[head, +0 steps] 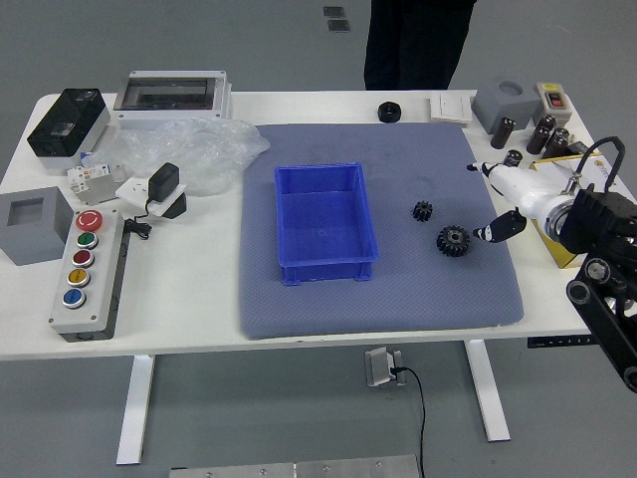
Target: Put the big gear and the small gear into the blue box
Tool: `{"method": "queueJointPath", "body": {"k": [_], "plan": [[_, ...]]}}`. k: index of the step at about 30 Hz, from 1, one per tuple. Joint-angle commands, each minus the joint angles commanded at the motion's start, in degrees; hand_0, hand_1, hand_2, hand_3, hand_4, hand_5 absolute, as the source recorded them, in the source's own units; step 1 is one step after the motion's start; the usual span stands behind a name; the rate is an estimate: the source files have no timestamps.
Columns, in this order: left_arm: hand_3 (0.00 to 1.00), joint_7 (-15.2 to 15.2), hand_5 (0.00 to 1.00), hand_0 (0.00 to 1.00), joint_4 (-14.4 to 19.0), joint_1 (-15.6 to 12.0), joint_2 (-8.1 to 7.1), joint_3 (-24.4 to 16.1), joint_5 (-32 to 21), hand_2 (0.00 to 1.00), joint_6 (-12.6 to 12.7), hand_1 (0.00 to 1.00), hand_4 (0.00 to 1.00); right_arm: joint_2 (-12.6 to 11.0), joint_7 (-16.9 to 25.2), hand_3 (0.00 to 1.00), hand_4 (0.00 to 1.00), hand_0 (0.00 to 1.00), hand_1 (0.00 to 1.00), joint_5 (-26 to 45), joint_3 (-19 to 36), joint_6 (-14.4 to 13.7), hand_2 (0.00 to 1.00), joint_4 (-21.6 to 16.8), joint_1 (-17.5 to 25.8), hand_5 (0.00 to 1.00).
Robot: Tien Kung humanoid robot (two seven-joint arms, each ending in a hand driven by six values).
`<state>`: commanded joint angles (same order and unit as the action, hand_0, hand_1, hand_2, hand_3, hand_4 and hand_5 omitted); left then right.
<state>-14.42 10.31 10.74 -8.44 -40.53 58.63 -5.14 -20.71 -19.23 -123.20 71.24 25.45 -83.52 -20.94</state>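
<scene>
- Your right hand (542, 199), black arm with white on the hand, comes in from the right edge of the frame, over the right side of the mat.
- Your right fingers: spread wide, tips pointing left, a clear gap between upper and lower ones; nothing held.
- Big gear, black, toothed, round (453, 241): on the mat, right of centre in the frame, just beside your lowest fingertip, outside the box.
- Small gear, black, toothed (422, 211): on the mat, up and left of the big one, near it but apart, also outside the box.
- Blue rectangular open plastic box (326, 271): mid-frame, on the mat, left of both gears.
- Grey-blue mat (398, 306): centre to right of the white table (189, 324).
- Left side of your frame: grey box with a column of coloured buttons (75, 317); clear crumpled plastic bag (214, 149) above and right of it.
- Black round part (389, 113): top of the mat, near the table's far edge.
- Right side: yellow tray-like item (560, 255), partly hidden by your hand.
- Person in black trousers (418, 45): top of the frame, beyond the far edge, legs only in view.
</scene>
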Motion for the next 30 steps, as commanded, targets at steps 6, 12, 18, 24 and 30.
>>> {"method": "queueJointPath", "body": {"k": [6,12,18,24,30], "plan": [[0.687,0.03,0.177,0.795,0.0,0.03,0.08,0.11,-0.1,0.758,-0.03,0.765,0.458,2.03,0.12,0.869,0.799,0.855,0.816,-0.37,-1.44,0.71,0.844,2.23,-1.38,0.08],[0.687,-0.02,0.177,0.795,0.0,-0.06,0.05,-0.04,0.01,0.753,-0.02,0.766,0.457,3.29,-0.2,0.848,0.783,0.853,0.811,-0.91,-2.28,2.34,0.843,4.14,-2.88,0.094],[0.686,-0.02,0.176,0.795,0.0,-0.04,0.04,-0.17,0.08,0.752,-0.01,0.766,0.457,3.4,-0.49,0.848,0.778,0.856,0.809,-1.22,-2.42,3.58,0.852,5.16,-3.52,0.085],[0.686,0.0,0.176,0.795,0.0,0.02,0.07,-0.18,0.06,0.751,-0.01,0.766,0.456,3.59,-0.56,0.839,0.775,0.857,0.813,-1.09,-2.77,4.07,0.855,6.55,-3.76,0.075],[0.686,0.01,0.177,0.795,0.0,0.03,0.07,-0.15,0.01,0.751,-0.01,0.765,0.456,4.04,-0.63,0.842,0.775,0.858,0.818,-1.2,-3.17,4.22,0.857,8.17,-4.05,0.074]]}}
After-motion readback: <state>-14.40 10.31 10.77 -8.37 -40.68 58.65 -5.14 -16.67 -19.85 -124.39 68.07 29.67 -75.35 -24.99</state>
